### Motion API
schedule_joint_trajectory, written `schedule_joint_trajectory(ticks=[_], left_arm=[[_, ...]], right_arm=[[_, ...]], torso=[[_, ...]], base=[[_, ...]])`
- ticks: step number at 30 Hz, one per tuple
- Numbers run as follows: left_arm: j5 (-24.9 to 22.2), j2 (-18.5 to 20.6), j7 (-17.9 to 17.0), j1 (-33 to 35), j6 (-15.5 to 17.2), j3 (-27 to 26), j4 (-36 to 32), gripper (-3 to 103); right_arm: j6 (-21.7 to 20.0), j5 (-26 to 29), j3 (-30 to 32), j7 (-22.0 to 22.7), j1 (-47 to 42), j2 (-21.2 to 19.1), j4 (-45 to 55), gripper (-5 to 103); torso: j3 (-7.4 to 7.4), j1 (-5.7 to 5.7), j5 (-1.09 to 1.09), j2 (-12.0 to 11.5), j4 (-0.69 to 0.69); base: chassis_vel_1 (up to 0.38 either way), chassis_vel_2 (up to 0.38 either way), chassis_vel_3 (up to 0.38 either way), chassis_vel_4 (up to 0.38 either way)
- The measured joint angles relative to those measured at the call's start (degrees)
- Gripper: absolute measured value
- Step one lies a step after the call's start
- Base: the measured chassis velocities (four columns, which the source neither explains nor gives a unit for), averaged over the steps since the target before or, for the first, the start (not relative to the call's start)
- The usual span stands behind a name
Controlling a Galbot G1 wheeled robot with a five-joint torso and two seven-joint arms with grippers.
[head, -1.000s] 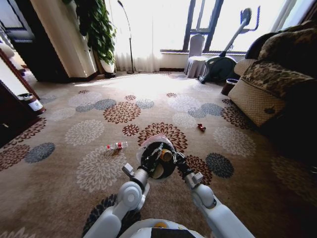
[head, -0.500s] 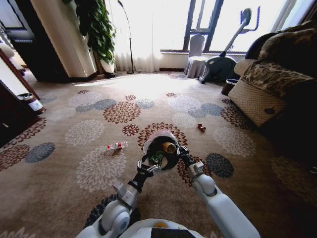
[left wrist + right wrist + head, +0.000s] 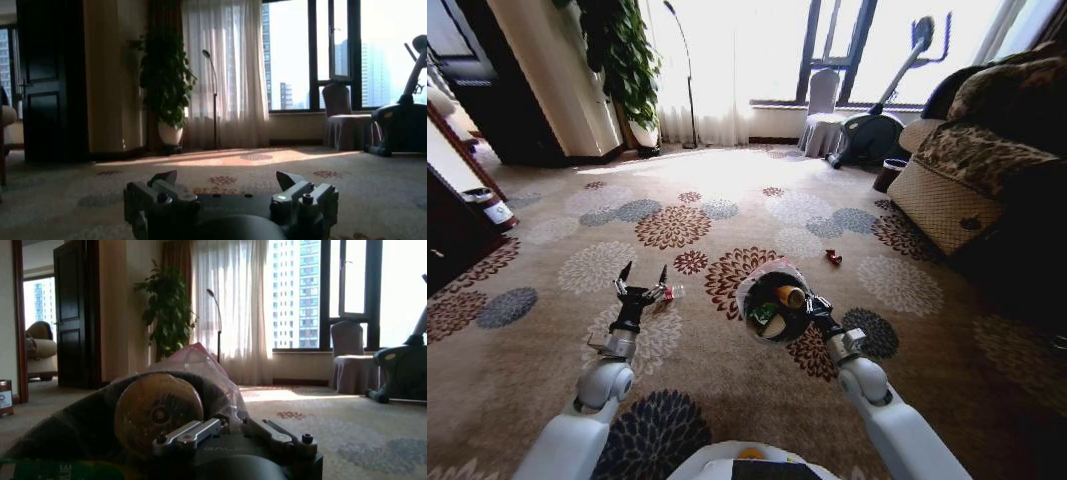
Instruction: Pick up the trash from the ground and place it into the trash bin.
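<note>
The trash bin (image 3: 772, 300), black with a whitish-pink liner, hangs tilted above the carpet. My right gripper (image 3: 814, 306) is shut on its rim. Inside it lie a green wrapper (image 3: 764, 314) and a round golden piece (image 3: 791, 296). In the right wrist view the bin (image 3: 73, 425) is right in front of the gripper (image 3: 223, 429), and the golden piece (image 3: 159, 411) faces the camera. A clear bottle with a red label (image 3: 668, 292) lies on the carpet. My left gripper (image 3: 643, 277) hovers open well above the carpet, overlapping the bottle's left end only in the head view. A tiny red bit (image 3: 833, 257) lies farther right. The left gripper (image 3: 227, 181) holds nothing.
A patterned sofa (image 3: 987, 170) lines the right side, with a small dark pot (image 3: 889, 174) and an exercise bike (image 3: 877, 125) beyond it. A potted plant (image 3: 632, 70) and floor lamp (image 3: 685, 70) stand by the window. Dark furniture (image 3: 452, 230) sits at the left. Open carpet lies ahead.
My left arm swung away from the bin to the left and now stands open well above the carpet. The right gripper carried the bin a little to the right.
</note>
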Motion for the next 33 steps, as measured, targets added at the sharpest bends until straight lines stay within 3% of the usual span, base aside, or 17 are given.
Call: schedule_joint_trajectory(ticks=[3,8,15,20,24,33], left_arm=[[-0.5,2.3,3.1,-2.4,1.3,2.9,9.3,98],[3.6,5.4,6.6,-5.0,-0.3,7.3,20.6,98],[5.7,5.2,8.0,-4.5,-1.5,7.1,23.6,98],[6.9,4.9,8.1,-4.7,-1.9,6.8,25.6,99],[5.3,5.6,9.6,-5.0,-2.6,7.0,27.6,102],[5.7,7.4,12.4,-7.2,-3.7,8.5,29.6,98]], right_arm=[[0.3,0.4,0.1,0.0,-0.6,-0.2,2.4,0],[0.4,0.4,-0.6,0.0,-0.7,-0.2,3.7,0],[2.1,-0.3,-2.2,-0.1,-0.6,-0.3,4.4,0],[2.2,-0.5,-2.5,0.0,-0.8,-1.0,5.4,0],[2.4,-0.3,-3.0,0.0,-0.7,-1.5,6.4,0],[3.2,-0.2,-2.4,-0.1,-2.2,-1.4,7.1,0]], torso=[[0.00,0.00,0.01,0.0,0.01],[0.00,0.00,-0.02,0.0,-0.01],[0.00,0.00,-0.03,0.0,0.05],[0.00,0.00,0.05,0.0,-0.01],[0.00,0.00,0.02,0.0,-0.02],[-0.01,-0.01,0.02,0.0,0.00]], base=[[0.042,0.063,-0.060,-0.080],[0.141,0.135,-0.133,-0.142],[0.131,0.129,-0.108,-0.099],[0.000,0.000,0.000,0.000],[-0.014,-0.010,0.003,-0.005],[-0.040,0.064,0.054,-0.036]])
